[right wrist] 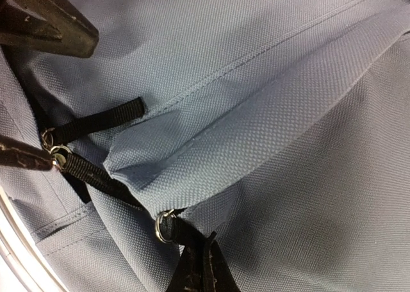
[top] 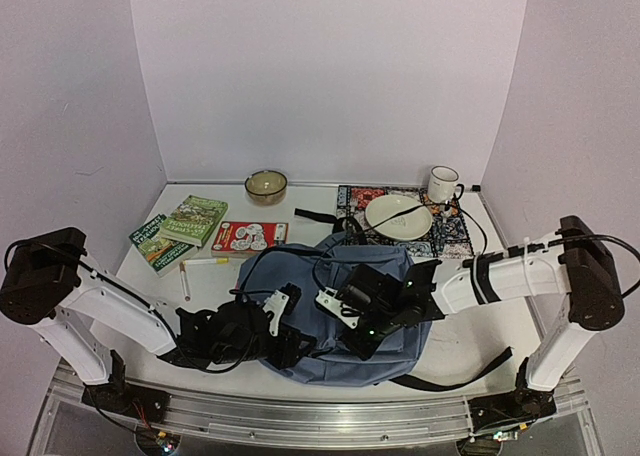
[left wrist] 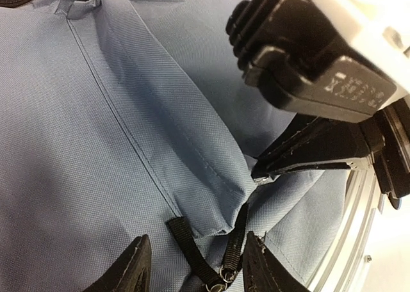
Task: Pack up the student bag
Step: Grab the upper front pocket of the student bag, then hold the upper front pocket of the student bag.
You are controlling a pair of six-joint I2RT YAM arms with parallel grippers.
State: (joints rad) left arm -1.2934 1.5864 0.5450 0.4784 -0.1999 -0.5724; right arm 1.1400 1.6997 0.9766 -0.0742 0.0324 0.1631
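The blue-grey student bag (top: 385,276) lies flat in the middle of the table, near the front edge. My left gripper (top: 288,312) is at its near left part and is open. In the left wrist view the gripper (left wrist: 196,239) straddles two black zipper pull straps (left wrist: 186,241) with metal rings, without closing on them. My right gripper (top: 332,304) is right beside it. In the right wrist view the gripper (right wrist: 204,250) is shut on a third black zipper pull with a ring (right wrist: 164,227) under a fabric flap (right wrist: 256,138). The bag's inside is hidden.
Two green books (top: 195,219) and a red book (top: 248,237) lie at the back left, with a pen (top: 205,261) beside them. A bowl (top: 266,185), a plate (top: 398,216) on a patterned mat (top: 455,241) and a mug (top: 443,183) stand behind. A black strap (top: 455,378) trails to the front right.
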